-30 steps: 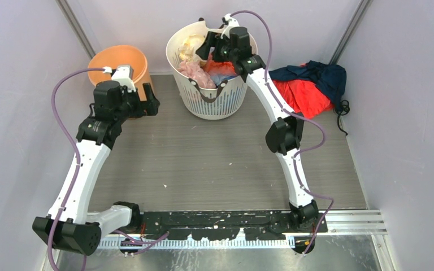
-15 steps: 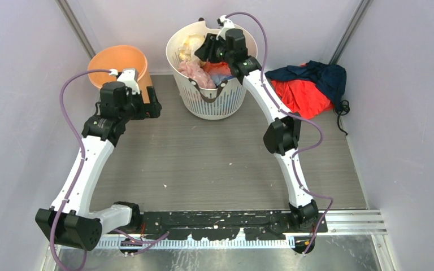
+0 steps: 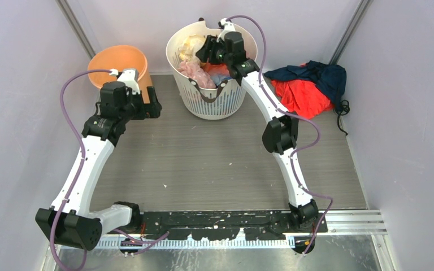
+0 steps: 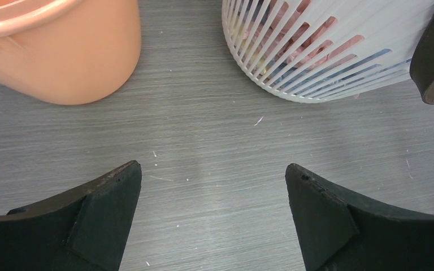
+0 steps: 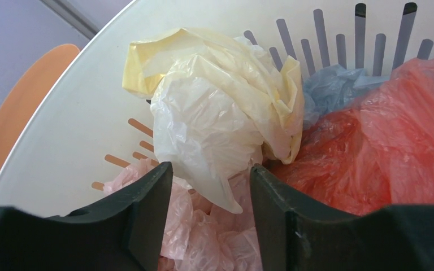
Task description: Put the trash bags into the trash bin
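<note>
You are at the pick: your right gripper (image 5: 210,169) straddles the pale-yellow trash bag (image 5: 215,113) in the white basket (image 5: 90,101) at the far edge of the worktop (image 4: 215,130), whether it pinches you cannot tell, so close firmly, then carry it to the trash bin (image 3: 125,56) in the far-left corner; the left gripper (image 4: 213,168) is spread, empty.

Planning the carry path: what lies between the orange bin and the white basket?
Only bare tabletop between orange bin and white basket, per the left wrist view; the open left gripper hovers above.
</note>
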Robot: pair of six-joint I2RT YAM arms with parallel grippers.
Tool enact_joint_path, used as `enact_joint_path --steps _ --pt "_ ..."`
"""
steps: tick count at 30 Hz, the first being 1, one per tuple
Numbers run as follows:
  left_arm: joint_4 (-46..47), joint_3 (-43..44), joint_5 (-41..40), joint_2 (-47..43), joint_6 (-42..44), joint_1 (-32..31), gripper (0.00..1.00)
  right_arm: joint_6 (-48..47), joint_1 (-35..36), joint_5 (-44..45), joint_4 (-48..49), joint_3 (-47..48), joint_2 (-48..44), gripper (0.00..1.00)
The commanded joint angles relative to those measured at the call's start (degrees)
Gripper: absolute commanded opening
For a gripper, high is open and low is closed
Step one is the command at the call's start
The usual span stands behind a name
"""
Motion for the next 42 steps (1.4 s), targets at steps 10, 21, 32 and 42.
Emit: enact_joint_path --steps 10,21,32,42 --pt "0.83 1.37 1.31 -0.89 1.63 0.16 0.98 1.71 0.44 0.09 9.71 1.77 -0.36 0.02" --pt "1.55 0.14 1.39 -0.46 1.54 0.16 0.98 -0.37 0.51 -1.21 14.71 -13.65 -18.12 0.01" --pt "1.38 0.29 1.68 0.14 1.63 0.15 0.98 -1.61 0.38 -0.77 17.8 -22.26 -31.37 0.01" --pt "-0.27 1.69 -9.76 1.38 2.25 0.41 1.0 -1.77 0.28 -0.74 21.03 -34.12 -43.18 0.01"
